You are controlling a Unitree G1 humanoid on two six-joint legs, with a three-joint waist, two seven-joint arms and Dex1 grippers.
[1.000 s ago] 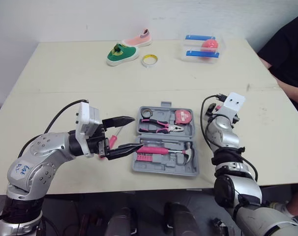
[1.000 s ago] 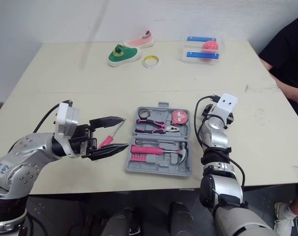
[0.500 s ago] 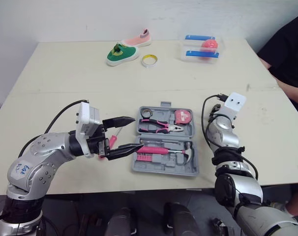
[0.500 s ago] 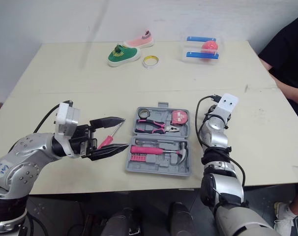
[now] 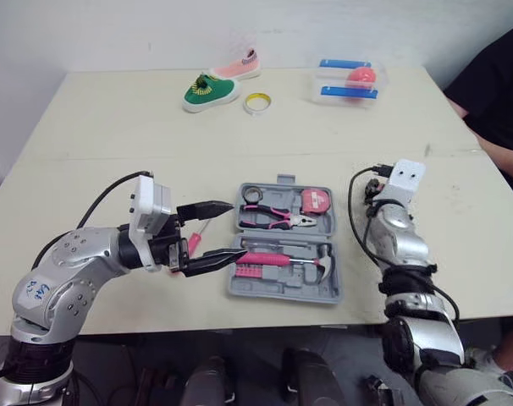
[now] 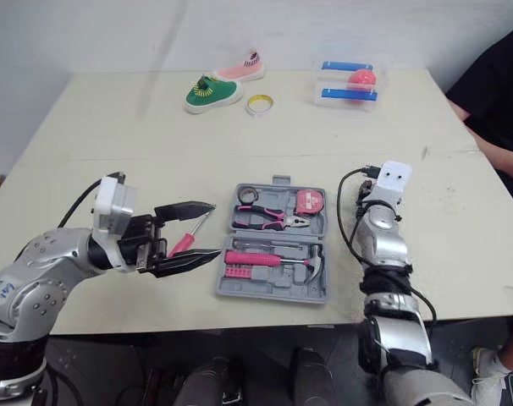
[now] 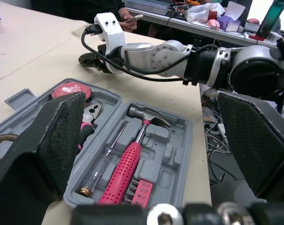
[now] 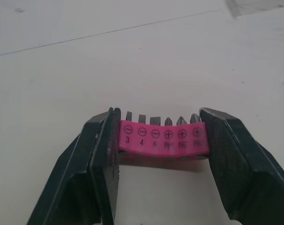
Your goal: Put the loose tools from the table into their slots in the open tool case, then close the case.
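The grey tool case [image 5: 282, 293] lies open at the table's front middle, holding a pink hammer [image 5: 278, 258], pliers [image 5: 278, 220] and a tape measure [image 5: 316, 200]. A loose pink screwdriver [image 6: 189, 237] lies on the table just left of the case. My left gripper [image 5: 237, 228] hovers open above it, its tips reaching the case's left edge. My right gripper [image 8: 160, 117] is to the right of the case, low over the table. It is shut on a pink bit holder [image 8: 163, 138], one finger against each end of the strip.
At the far side of the table are a green shoe [image 5: 210, 91], a pink shoe [image 5: 237, 66], a tape roll [image 5: 257, 103] and a clear box [image 5: 348, 80] with a pink ball. A person in black [image 5: 493, 93] sits at the right edge.
My right forearm and elbow have swung slightly to the right. The left arm, the case and the screwdriver have stayed put.
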